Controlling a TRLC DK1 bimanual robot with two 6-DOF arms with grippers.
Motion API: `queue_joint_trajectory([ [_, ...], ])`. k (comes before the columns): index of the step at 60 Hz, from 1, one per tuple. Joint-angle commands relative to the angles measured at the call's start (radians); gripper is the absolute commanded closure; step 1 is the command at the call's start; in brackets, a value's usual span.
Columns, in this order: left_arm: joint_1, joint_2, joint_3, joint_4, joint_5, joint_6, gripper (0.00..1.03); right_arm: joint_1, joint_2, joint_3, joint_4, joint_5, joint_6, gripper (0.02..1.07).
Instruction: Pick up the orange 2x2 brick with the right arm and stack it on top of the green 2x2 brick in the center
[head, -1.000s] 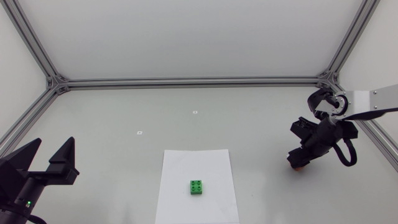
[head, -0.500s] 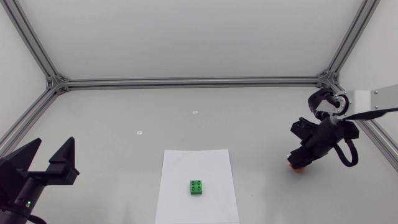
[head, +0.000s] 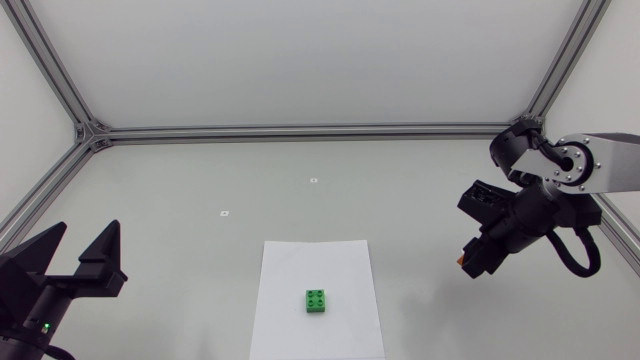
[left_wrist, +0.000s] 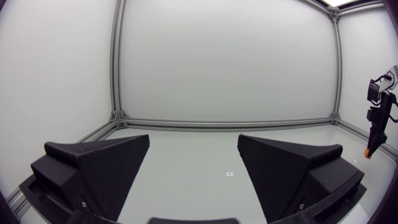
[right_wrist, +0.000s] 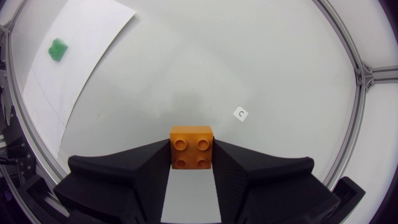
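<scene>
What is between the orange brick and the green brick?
Only bare table, then the white paper under the green brick. The right wrist view shows it, looking past the orange brick.

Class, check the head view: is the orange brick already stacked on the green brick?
No, the green brick lies alone on the white sheet, while the right gripper holds the orange brick.

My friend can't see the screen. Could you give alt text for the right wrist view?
The right gripper holds an orange 2x2 brick between its two black fingers, studs facing the camera. Beyond it, a green brick sits on a white sheet.
</scene>
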Motion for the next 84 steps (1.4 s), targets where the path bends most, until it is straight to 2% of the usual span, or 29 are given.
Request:
queue_joint_trajectory([
  [1, 0.001, -0.008, -0.041, -0.015, 0.004, 0.013, 0.04, 0.072, -0.042, -0.038, -0.017, 0.014, -0.019, 0.82],
  [25, 0.001, -0.008, -0.041, -0.015, 0.004, 0.013, 0.04, 0.480, 0.004, -0.024, -0.006, 0.062, 0.036, 0.82],
  [44, 0.001, -0.008, -0.041, -0.015, 0.004, 0.013, 0.04, 0.681, 0.131, 0.064, 0.020, 0.059, 0.048, 0.82],
  [60, 0.001, -0.008, -0.041, -0.015, 0.004, 0.013, 0.04, 0.778, 0.237, 0.173, 0.038, 0.033, 0.036, 0.82],
  [84, 0.001, -0.008, -0.041, -0.014, 0.004, 0.013, 0.04, 0.807, 0.378, 0.367, -0.008, 0.022, -0.047, 0.82],
])
